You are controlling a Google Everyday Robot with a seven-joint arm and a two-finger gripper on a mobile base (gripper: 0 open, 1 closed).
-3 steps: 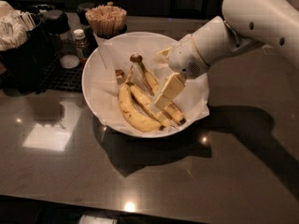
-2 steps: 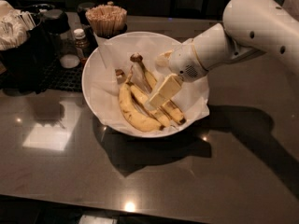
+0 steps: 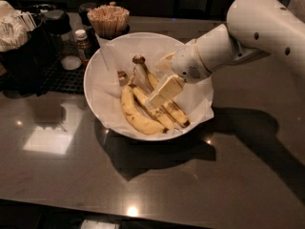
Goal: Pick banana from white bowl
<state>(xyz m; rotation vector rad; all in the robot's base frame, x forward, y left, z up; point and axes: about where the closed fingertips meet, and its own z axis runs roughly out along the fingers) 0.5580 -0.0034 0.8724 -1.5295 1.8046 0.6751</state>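
Observation:
The white bowl (image 3: 102, 106), lined with crinkled white paper, stands on a dark glossy counter. Inside it the banana (image 3: 175, 112) lies slim and speckled. Its thin neck runs up to a dark knobby stem tip (image 3: 139, 59). Two plumper joined bananas (image 3: 136, 116) lie to its left. My gripper (image 3: 156, 84) reaches into the bowl from the right on a white arm (image 3: 257, 30). It is open. One cream finger (image 3: 164, 90) lies across the bananas' middle, the other (image 3: 163, 61) is behind the slim banana's neck. The neck passes between them.
A cup of wooden stir sticks (image 3: 108, 20) stands just behind the bowl. A small bottle (image 3: 82, 39) and a black caddy with white packets (image 3: 19, 42) stand at the back left on a black mat (image 3: 64, 80). The counter's front edge runs along the bottom.
The gripper has edged slightly left and deeper over the bananas, and the arm's upper part has shifted down. The bananas and bowl have not moved.

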